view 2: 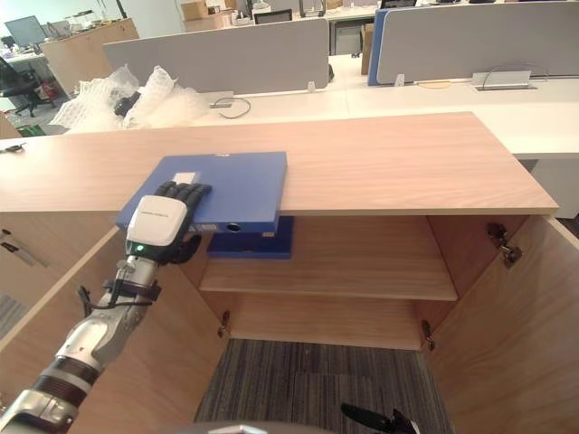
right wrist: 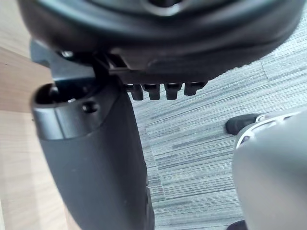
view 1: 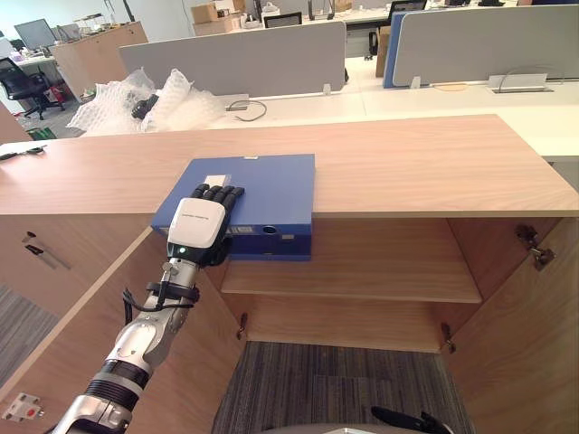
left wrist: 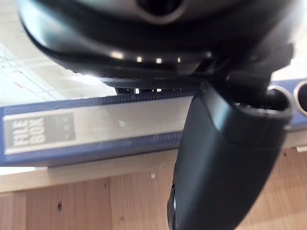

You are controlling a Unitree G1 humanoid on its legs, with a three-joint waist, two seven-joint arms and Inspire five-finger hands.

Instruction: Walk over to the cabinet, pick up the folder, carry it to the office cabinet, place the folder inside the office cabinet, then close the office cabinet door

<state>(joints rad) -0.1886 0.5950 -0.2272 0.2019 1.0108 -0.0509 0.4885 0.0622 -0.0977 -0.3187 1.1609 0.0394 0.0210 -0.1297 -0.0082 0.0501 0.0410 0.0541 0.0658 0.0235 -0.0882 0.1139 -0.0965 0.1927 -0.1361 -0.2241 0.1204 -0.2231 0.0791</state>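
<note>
A blue folder (view 1: 271,194) lies flat on the wooden cabinet top (view 1: 407,163), its labelled spine (left wrist: 96,129) jutting over the front edge. My left hand (view 1: 197,226) is closing on the folder's near left corner, fingers curled on its cover and thumb (left wrist: 225,158) under the spine. Below, the office cabinet stands with both doors swung out, showing a wooden shelf (view 1: 380,262) with another blue folder on it. In the right wrist view my right hand (right wrist: 96,158) hangs relaxed over the grey carpet beside a wooden panel, holding nothing.
The left door (view 1: 90,307) stands right beside my left arm and the right door (view 1: 534,307) is opposite. Striped carpet (view 1: 344,380) lies between them. Bubble wrap (view 1: 145,99) and grey desk dividers (view 1: 235,59) sit behind the cabinet.
</note>
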